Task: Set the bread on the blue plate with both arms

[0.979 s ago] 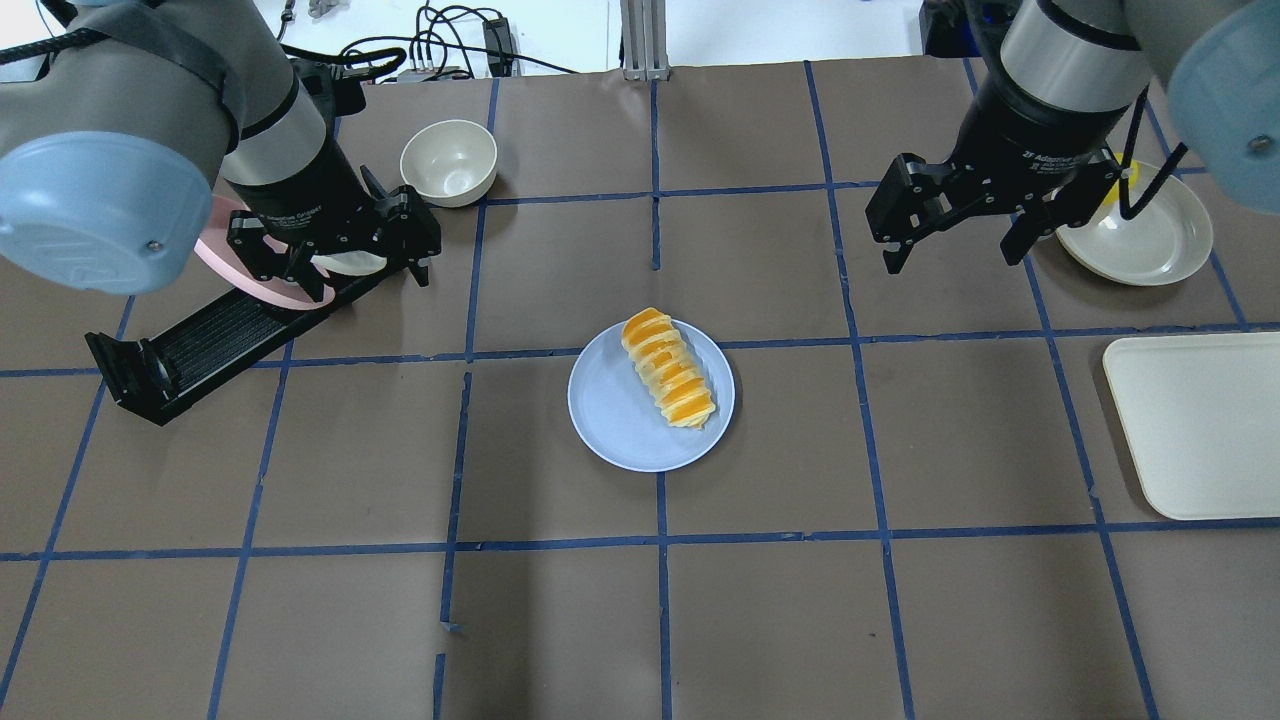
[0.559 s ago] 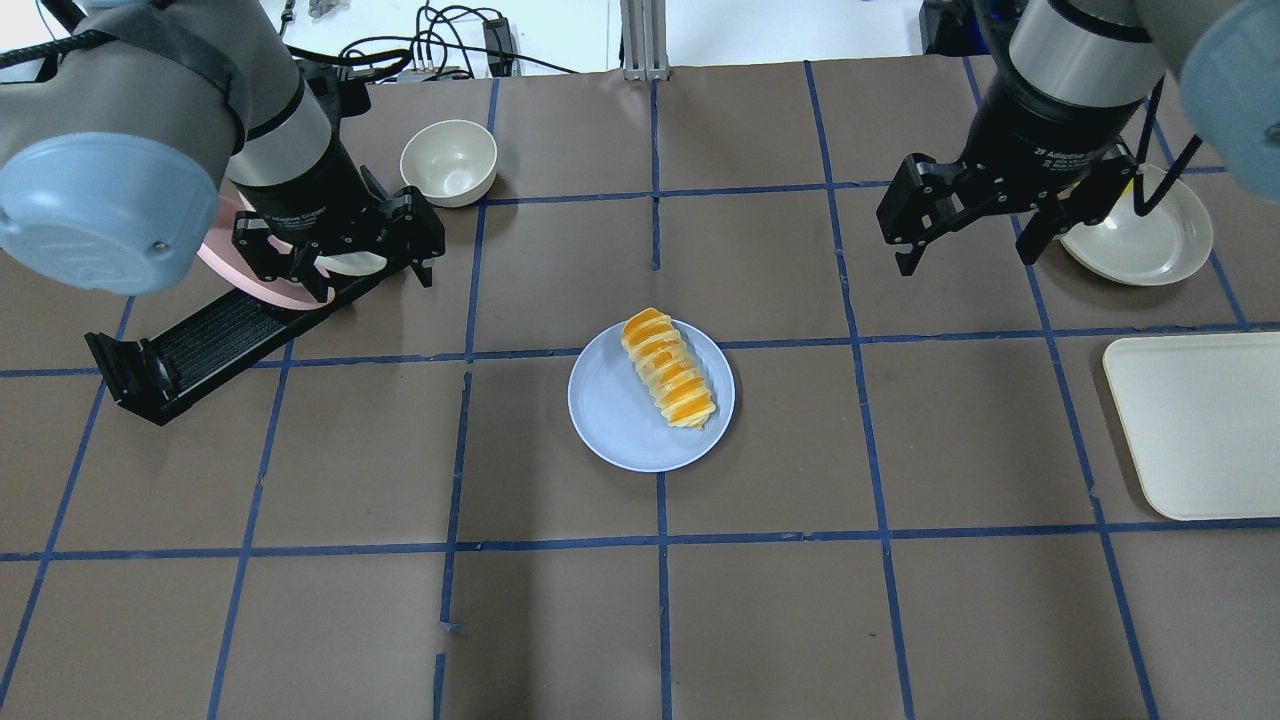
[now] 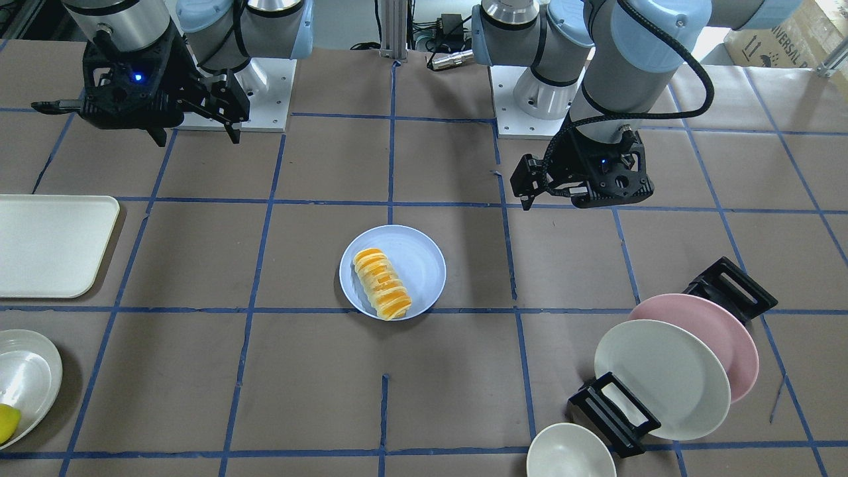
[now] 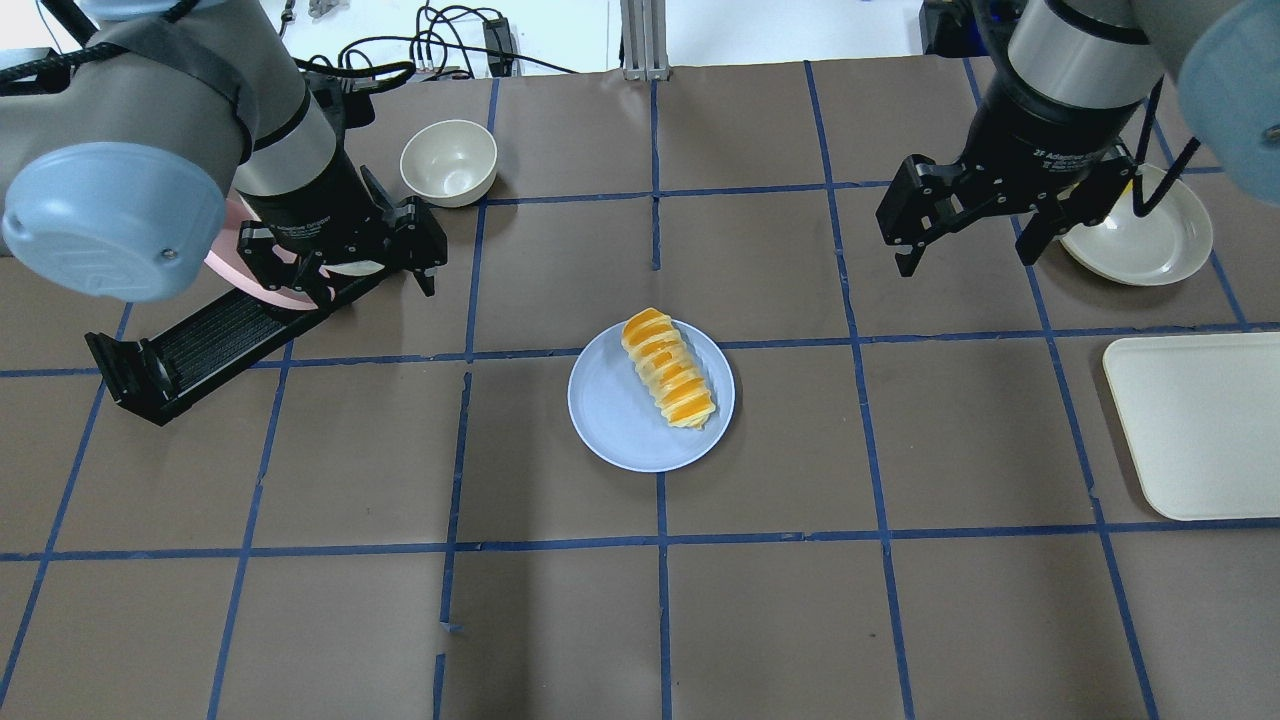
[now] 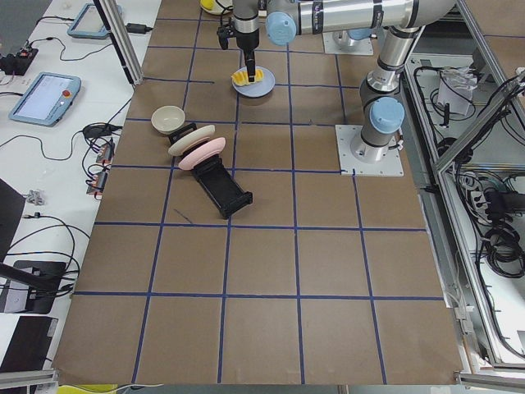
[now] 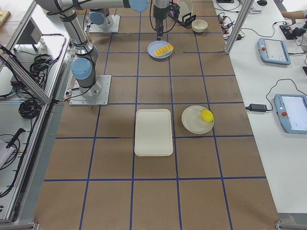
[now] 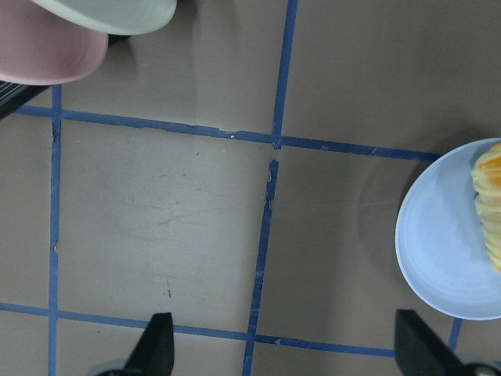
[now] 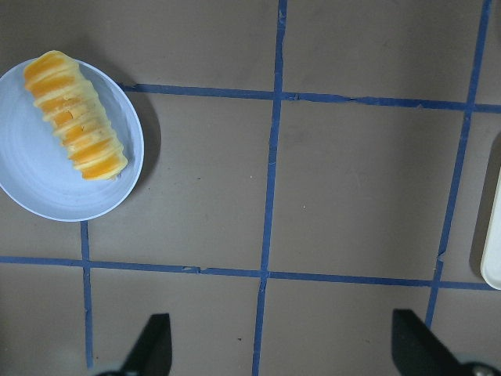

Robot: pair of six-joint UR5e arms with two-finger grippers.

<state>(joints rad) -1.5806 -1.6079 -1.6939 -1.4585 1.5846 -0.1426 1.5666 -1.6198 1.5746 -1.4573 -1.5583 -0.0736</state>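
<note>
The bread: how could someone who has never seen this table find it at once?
Start at the brown table with its blue tape grid and look to the middle, where a pale blue plate lies flat. The bread lies on it, toward one edge: a short ridged loaf striped orange and pale yellow, unlike the small plain yellow piece on the cream plate.

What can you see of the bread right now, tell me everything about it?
The bread is a short, ridged loaf, striped across in golden orange and pale yellow, with a smooth, slightly glossy look. It lies flat and whole on the blue plate, set diagonally and off centre, toward the robot's right side of the plate, with both ends close to the rim. Only the plate touches it; nothing holds it.
</note>
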